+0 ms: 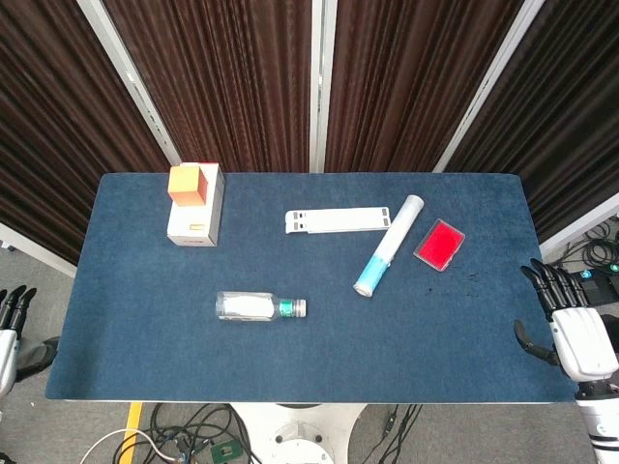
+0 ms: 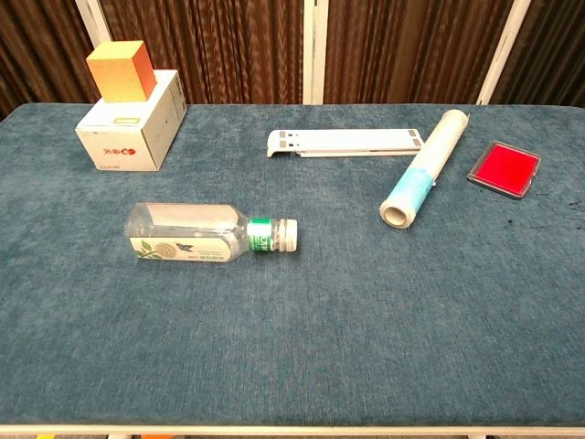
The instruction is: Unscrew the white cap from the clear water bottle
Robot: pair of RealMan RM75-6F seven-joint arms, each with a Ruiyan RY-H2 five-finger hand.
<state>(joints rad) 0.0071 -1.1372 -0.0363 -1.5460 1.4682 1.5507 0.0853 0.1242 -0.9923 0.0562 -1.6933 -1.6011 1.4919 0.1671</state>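
Beside bottle (image 2: pixel 196 234): roll (image 2: pixel 423 168), box (image 2: pixel 130 131).

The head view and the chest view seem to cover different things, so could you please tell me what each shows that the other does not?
Only the head view shows the hands: the left hand at the table's left edge and the right hand at its right edge, both empty and off the bottle. Only the chest view shows the bottle's printed label. Both show the water bottle lying on its side with the white cap on, the white box carrying an orange cube, the white stand, the rolled tube and the red case.
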